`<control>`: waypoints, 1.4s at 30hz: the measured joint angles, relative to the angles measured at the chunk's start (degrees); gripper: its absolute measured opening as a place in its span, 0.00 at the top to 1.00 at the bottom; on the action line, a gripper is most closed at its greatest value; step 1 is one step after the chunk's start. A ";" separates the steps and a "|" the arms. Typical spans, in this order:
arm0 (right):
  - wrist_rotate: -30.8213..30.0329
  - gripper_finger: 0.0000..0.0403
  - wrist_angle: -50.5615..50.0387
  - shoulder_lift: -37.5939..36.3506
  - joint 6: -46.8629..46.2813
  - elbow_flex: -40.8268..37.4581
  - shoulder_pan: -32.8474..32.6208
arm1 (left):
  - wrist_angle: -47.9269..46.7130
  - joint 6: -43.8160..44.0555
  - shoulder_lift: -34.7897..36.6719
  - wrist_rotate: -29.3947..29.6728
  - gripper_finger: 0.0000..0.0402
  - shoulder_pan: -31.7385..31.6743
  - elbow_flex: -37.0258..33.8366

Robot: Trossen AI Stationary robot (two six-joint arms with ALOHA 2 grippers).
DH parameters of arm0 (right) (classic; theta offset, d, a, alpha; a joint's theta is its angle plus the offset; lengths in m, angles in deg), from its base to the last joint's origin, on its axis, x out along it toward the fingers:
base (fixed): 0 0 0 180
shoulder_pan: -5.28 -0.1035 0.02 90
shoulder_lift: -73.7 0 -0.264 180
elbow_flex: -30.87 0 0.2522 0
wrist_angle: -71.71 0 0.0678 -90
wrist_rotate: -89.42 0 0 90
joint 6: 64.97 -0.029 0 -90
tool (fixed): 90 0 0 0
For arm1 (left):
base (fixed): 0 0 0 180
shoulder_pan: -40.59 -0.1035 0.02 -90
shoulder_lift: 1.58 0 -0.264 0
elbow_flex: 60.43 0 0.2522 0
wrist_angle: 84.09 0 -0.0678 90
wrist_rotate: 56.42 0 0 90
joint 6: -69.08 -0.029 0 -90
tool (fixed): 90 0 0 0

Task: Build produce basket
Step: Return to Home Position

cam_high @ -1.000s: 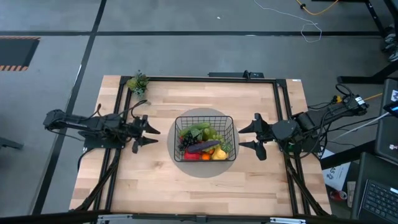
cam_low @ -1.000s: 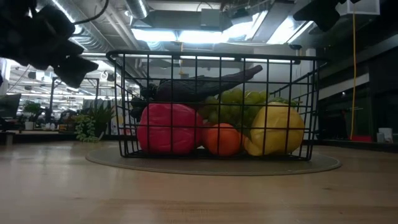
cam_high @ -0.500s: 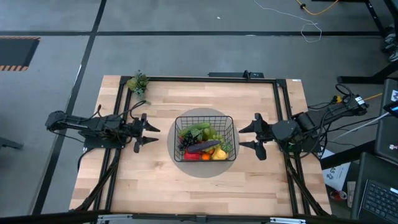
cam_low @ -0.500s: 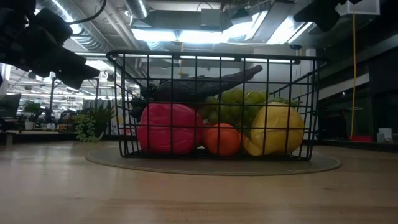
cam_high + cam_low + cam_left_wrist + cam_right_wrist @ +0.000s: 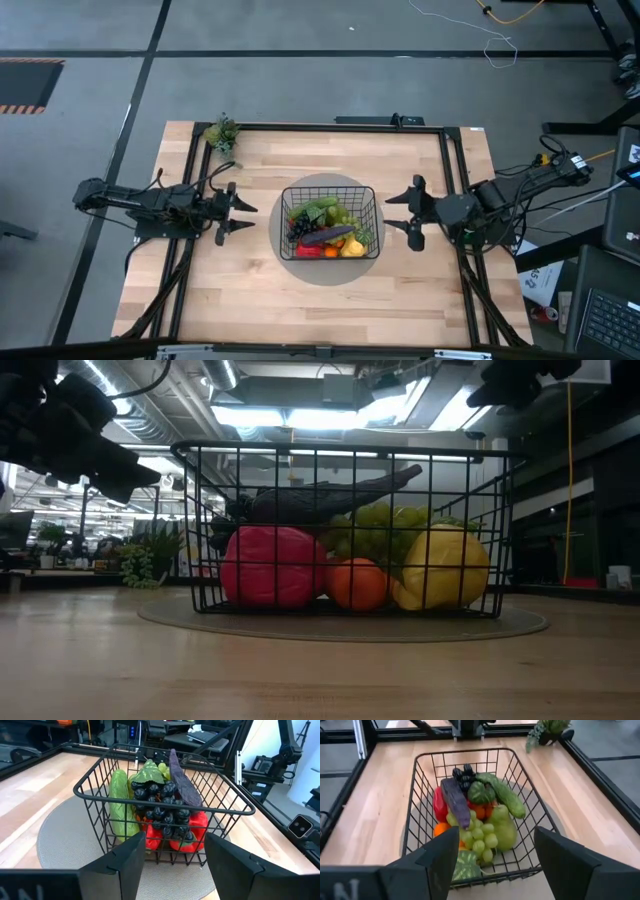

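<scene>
**Q:** Where does the basket stand?

**A:** The basket [image 5: 330, 188] stands on a round grey mat [image 5: 330, 276] at the middle of the table [image 5: 250, 300], between my two grippers. The produce is heaped inside it.

**Q:** Which way does the longest piece lie?

**A:** The eggplant [image 5: 328, 236] lies on top of the heap. Its long axis runs roughly from my left side to my right, slightly oblique to the basket walls. In the low view the end on my right side tilts upward toward the rim. The cucumber [image 5: 119, 805] leans along one side wall, its long axis roughly parallel to the eggplant's.

**Q:** In what state are your tools?

**A:** My left gripper [image 5: 250, 216] hangs just beside the mat on the left, fingers about half open and holding nothing. My right gripper [image 5: 392, 211] hangs just beside the mat on the right, open somewhat wider and empty. Both point at the basket without touching it
</scene>
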 joint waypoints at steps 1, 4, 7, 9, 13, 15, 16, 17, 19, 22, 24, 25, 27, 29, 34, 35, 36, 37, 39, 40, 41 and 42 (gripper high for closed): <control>0.02 0.36 0.35 -0.05 0.12 -0.52 0.00 | -0.02 0.00 0.00 0.00 0.51 0.00 0.00; 0.05 0.36 1.81 -0.27 1.68 -3.75 0.00 | -0.04 0.00 0.00 0.00 0.51 0.00 0.02; 0.30 0.36 8.15 -0.88 1.67 -9.68 0.02 | -0.04 0.00 0.00 0.00 0.51 0.00 0.02; 2.08 0.36 14.52 -1.52 1.69 -14.61 0.04 | -0.06 0.00 0.00 0.00 0.51 0.00 0.02; 8.62 0.36 28.35 -3.09 1.87 -23.77 0.04 | -0.07 0.00 0.00 0.00 0.51 0.00 0.02; 11.21 0.36 33.33 -4.43 1.74 -27.50 0.04 | -0.07 0.00 0.00 0.00 0.51 0.00 0.02; 11.86 0.36 34.94 -5.34 1.66 -28.98 0.04 | -0.07 0.00 0.00 0.00 0.51 0.00 0.02; 11.97 0.36 35.93 -6.46 1.64 -30.18 0.04 | -0.07 0.00 0.00 0.00 0.51 0.00 0.02; 11.75 0.36 36.15 -9.47 1.65 -31.94 0.04 | -0.07 0.00 0.00 0.00 0.51 -0.01 0.02; 11.23 0.36 36.21 -14.93 2.97 -33.71 0.22 | -0.07 0.00 0.00 0.00 0.51 -0.02 0.02; 11.25 0.36 36.17 -18.79 4.59 -34.59 0.71 | -0.07 0.00 0.00 0.00 0.51 -0.02 0.02; 11.23 0.36 36.21 -20.58 5.45 -34.95 1.05 | -0.07 0.00 -0.02 0.00 0.51 -0.02 0.02; 12.62 0.36 36.19 -23.90 7.65 -35.49 1.90 | -0.07 0.00 -0.01 0.00 0.51 -0.01 0.02; 17.13 0.36 36.28 -26.94 10.28 -36.36 2.96 | -0.07 0.00 0.00 0.00 0.51 -0.01 0.02; 23.93 0.36 36.28 -33.19 11.92 -39.88 5.95 | -0.07 0.00 -0.02 0.00 0.51 0.00 0.02; 23.95 0.36 36.35 -34.07 11.84 -40.63 6.48 | -0.07 0.00 -0.01 0.00 0.51 -0.02 0.02; 23.98 0.36 36.32 -35.01 11.74 -41.36 7.02 | -0.07 0.00 -0.01 0.00 0.51 -0.02 0.02; 24.04 0.36 36.26 -35.89 11.65 -42.03 7.52 | -0.07 0.00 -0.02 0.00 0.51 -0.01 0.02; 24.15 0.36 36.28 -37.35 11.14 -43.09 8.35 | -0.07 0.00 -0.02 0.02 0.51 -0.02 0.02; 24.15 0.36 36.24 -37.98 10.89 -43.56 8.70 | -0.07 0.00 -0.02 0.00 0.51 -0.02 0.02; 24.19 0.36 35.67 -38.49 10.82 -43.91 9.05 | -0.07 0.00 -0.02 0.00 0.51 -0.02 0.02; 24.23 0.36 34.58 -38.84 10.82 -43.91 9.33 | -0.07 0.00 -0.02 0.00 0.51 -0.02 0.02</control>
